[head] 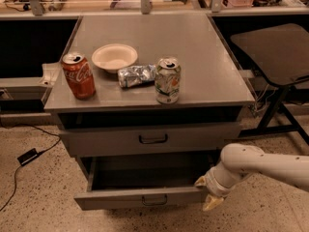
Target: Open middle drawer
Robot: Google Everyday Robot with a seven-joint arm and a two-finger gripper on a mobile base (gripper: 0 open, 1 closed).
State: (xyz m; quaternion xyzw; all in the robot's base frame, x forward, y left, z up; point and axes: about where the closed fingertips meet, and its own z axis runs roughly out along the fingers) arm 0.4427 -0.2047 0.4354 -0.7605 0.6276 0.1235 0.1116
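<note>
End effector (207,193) at right end of pulled-out middle drawer (116,200)

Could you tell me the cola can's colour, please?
Cola can: red, camera view. The gripper is at the open drawer's right front corner.

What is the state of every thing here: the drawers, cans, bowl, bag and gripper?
middle drawer: pulled out, open.
upper drawer: shut.
red can: upright.
pale can: upright.
bowl: upright, empty.
foil bag: crumpled, lying down.
gripper: at the right end of the middle drawer front.
</note>
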